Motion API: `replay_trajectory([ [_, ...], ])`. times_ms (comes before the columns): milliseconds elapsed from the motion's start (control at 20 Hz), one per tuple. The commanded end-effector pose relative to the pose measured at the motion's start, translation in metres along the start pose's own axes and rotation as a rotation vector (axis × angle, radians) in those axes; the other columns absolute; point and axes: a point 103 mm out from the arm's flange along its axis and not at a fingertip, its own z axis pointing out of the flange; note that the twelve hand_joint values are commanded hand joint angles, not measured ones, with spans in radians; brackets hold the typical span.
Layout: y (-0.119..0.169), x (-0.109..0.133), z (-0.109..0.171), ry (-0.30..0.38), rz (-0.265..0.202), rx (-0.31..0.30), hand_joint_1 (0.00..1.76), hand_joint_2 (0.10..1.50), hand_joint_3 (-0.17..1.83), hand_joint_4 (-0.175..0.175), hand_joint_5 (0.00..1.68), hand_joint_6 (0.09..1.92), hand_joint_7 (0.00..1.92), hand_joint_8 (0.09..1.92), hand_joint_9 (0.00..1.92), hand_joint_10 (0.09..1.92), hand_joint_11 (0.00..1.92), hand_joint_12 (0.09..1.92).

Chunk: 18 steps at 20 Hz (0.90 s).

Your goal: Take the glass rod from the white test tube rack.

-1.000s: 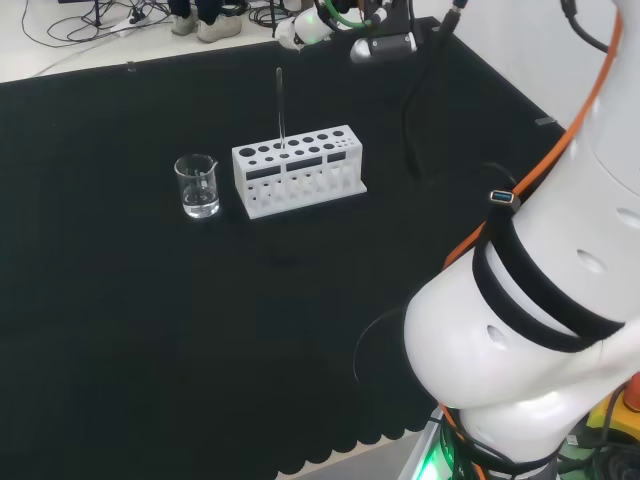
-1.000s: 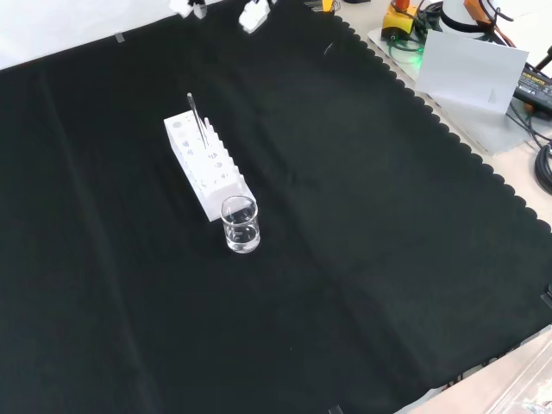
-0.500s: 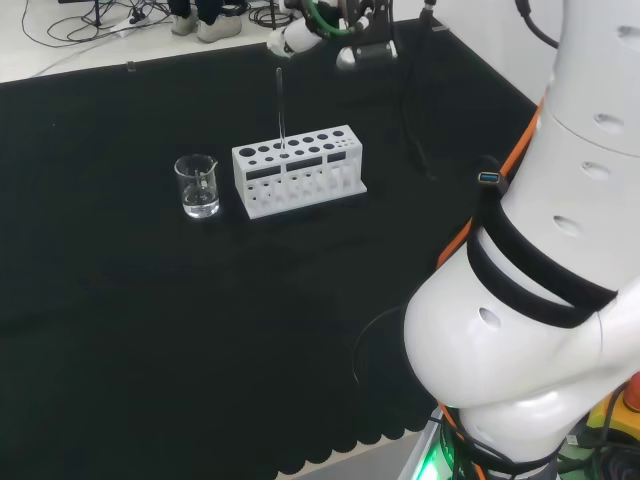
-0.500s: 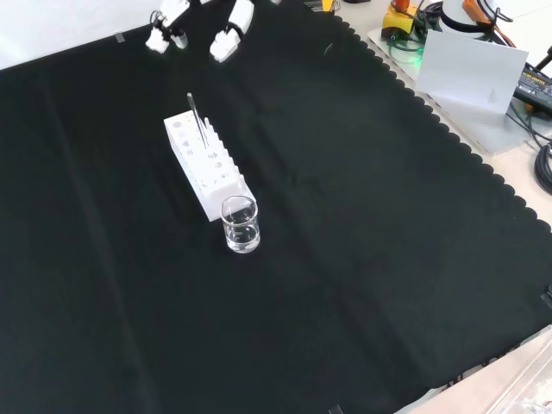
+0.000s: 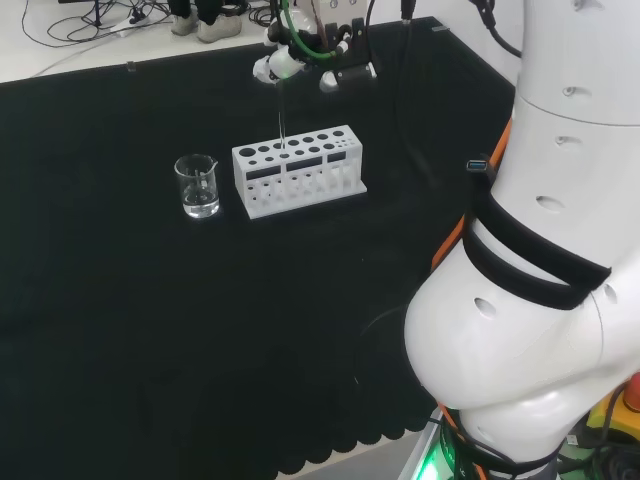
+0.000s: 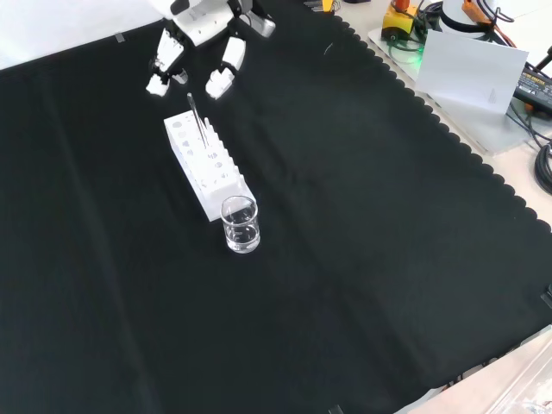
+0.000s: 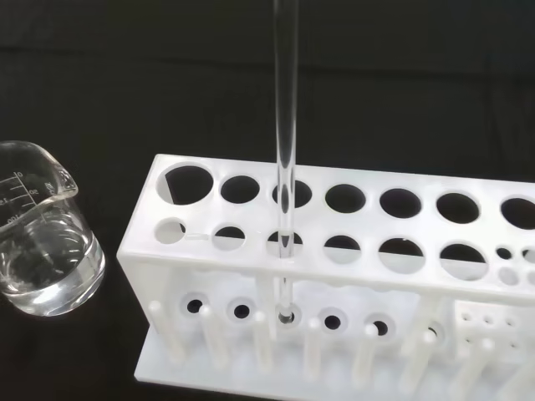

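Observation:
A clear glass rod (image 5: 281, 112) stands upright in a hole near the middle of the white test tube rack (image 5: 300, 172). The hand (image 5: 286, 62) hovers just above the rod's top, open, with fingers spread and nothing between them. In the front view the hand (image 6: 198, 15) comes in from the top; two fingers (image 6: 161, 71) hang down on either side of the rod (image 6: 197, 117), a little above and behind its tip. The wrist view shows the rod (image 7: 285, 142) running down through two rack plates (image 7: 351, 255) to the base.
A small glass beaker (image 5: 198, 187) holding some clear liquid stands just beside the rack's end, nearer the camera in the front view (image 6: 241, 224). Black cloth (image 6: 371, 259) spreads wide around them. The arm's white links (image 5: 540, 260) stand at the head view's right.
The hand has come down and towards the rack, from the far edge of the cloth to just above the rod's top. Rod, rack and beaker have not moved.

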Motion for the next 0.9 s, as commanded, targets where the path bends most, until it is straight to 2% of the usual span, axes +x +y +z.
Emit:
replay_trajectory([
  [50, 0.021, 0.003, 0.016, -0.015, -0.024, -0.003, 0.47, 1.0, 0.35, -0.175, 0.39, 0.09, 0.59, 1.01, 0.94, 1.0, 0.93, 1.26],
  [350, 0.029, -0.003, 0.025, -0.017, -0.033, 0.003, 0.47, 1.01, 0.36, -0.175, 0.46, 0.13, 0.64, 1.07, 1.04, 1.14, 1.16, 1.26],
  [450, 0.032, -0.005, 0.027, -0.018, -0.034, 0.005, 0.48, 1.01, 0.36, -0.175, 0.46, 0.25, 0.65, 1.1, 1.07, 1.17, 1.23, 1.27],
  [650, 0.035, -0.014, 0.032, -0.014, -0.026, 0.024, 0.5, 1.01, 0.38, -0.175, 0.37, 0.6, 0.69, 1.15, 1.14, 1.21, 1.34, 1.27],
  [900, 0.032, -0.023, 0.034, -0.023, -0.015, 0.034, 0.51, 1.01, 0.38, -0.175, 0.36, 0.72, 0.73, 1.18, 1.2, 1.23, 1.41, 1.28],
])
